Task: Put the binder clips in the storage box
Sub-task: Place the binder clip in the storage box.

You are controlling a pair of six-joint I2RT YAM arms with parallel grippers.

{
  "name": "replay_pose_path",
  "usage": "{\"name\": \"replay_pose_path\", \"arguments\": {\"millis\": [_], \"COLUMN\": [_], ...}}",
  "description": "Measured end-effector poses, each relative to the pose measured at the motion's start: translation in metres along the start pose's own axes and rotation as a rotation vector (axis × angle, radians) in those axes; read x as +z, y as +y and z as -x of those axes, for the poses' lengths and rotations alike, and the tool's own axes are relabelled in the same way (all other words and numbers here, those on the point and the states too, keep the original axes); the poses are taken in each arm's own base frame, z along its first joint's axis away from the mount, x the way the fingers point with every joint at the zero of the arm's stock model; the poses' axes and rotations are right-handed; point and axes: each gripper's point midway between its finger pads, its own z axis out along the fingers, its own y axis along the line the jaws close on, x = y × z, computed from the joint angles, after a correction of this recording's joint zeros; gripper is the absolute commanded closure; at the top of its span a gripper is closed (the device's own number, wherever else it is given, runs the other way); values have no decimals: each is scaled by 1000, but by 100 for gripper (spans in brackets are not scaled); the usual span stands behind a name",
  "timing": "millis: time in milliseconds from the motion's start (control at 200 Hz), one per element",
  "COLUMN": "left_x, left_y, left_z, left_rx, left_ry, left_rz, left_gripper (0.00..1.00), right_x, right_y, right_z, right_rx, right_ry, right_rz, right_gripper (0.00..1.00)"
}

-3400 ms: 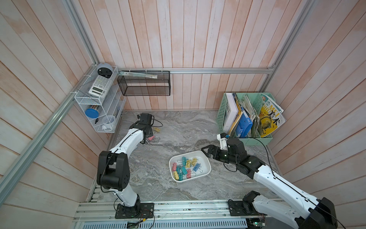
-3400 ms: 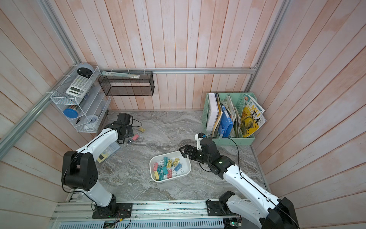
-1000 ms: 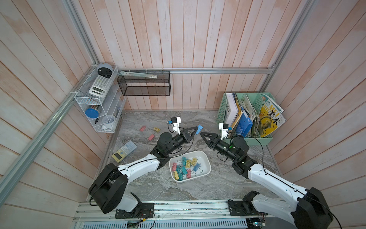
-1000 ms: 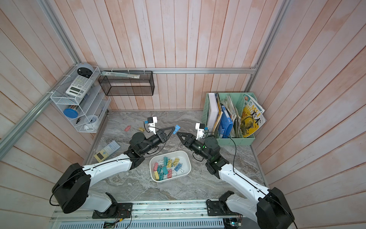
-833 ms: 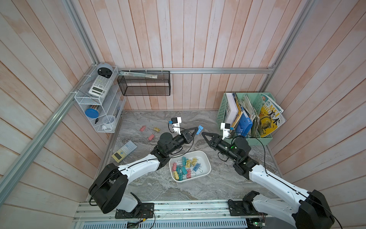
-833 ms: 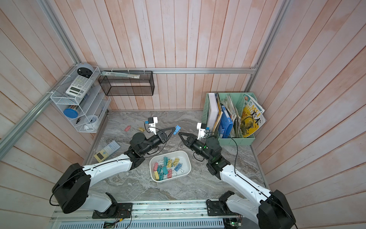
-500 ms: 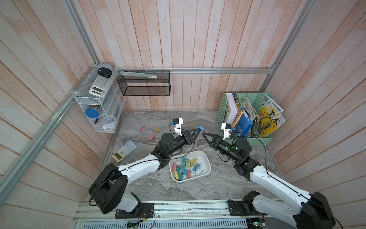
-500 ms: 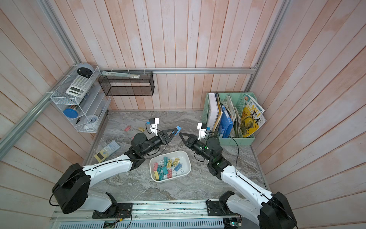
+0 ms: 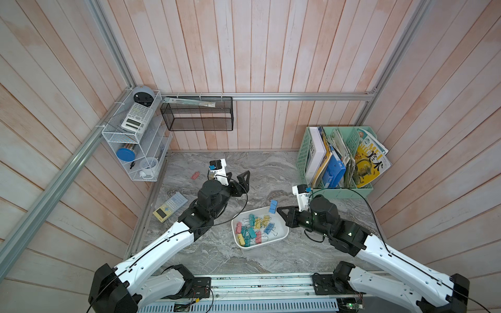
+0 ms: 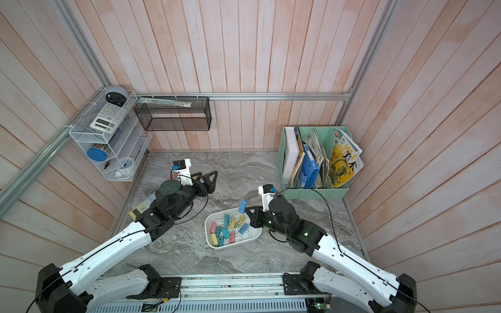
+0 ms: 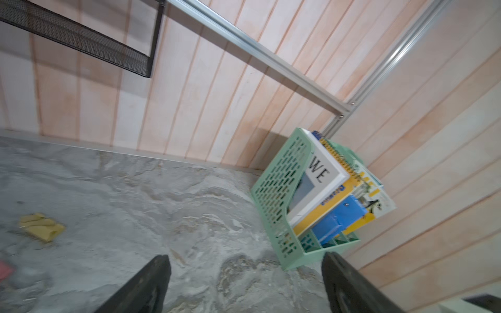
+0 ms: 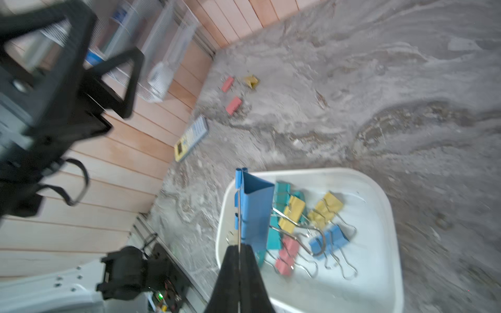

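- Right gripper (image 12: pixel 240 250) clamps the silver wire handle of a blue binder clip (image 12: pixel 256 211) above the edge of the shallow white plastic storage box (image 12: pixel 311 171).
- Left gripper (image 9: pixel 238 177) gapes wide, empty.

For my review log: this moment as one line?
left gripper open | right gripper shut on blue clip at storage box rim | pink clip on table

The storage box (image 9: pixel 280 229) is plain white. The binder clips (image 9: pixel 251 232) in it are pink, teal, yellow and blue, with silver wire handles. The clip (image 9: pixel 273 206) in the black right gripper (image 9: pixel 278 209) is blue. The table (image 9: pixel 271 173) is grey with marbled veins. A pink clip (image 9: pixel 195 175) lies far left. The calculator (image 9: pixel 170 206) is yellow and blue. The far-right file basket (image 9: pixel 303 160) is mint green and slotted.
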Motion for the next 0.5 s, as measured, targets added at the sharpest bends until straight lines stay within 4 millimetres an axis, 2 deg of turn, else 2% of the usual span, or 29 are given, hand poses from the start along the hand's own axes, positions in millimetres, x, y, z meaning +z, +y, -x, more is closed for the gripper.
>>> {"name": "replay_pose_path", "arguments": {"millis": [110, 190, 295, 500], "left_x": [1, 0, 0, 3], "left_y": [34, 48, 53, 63], "left_z": [-5, -8, -14, -28], "left_rx": [18, 24, 31, 42], "left_ry": [28, 45, 71, 123], "left_rz": [120, 172, 190, 227], "left_gripper": [0, 0, 0, 0], "right_x": [14, 18, 20, 36], "right_y": [-29, -53, -68, -67], "right_z": [-38, -51, -49, -34], "right_rx": [-96, -150, -207, -283], "right_ry": [147, 208, 217, 205], "right_rz": [-188, -317, -419, -477], "right_gripper": [100, 100, 100, 100]}}
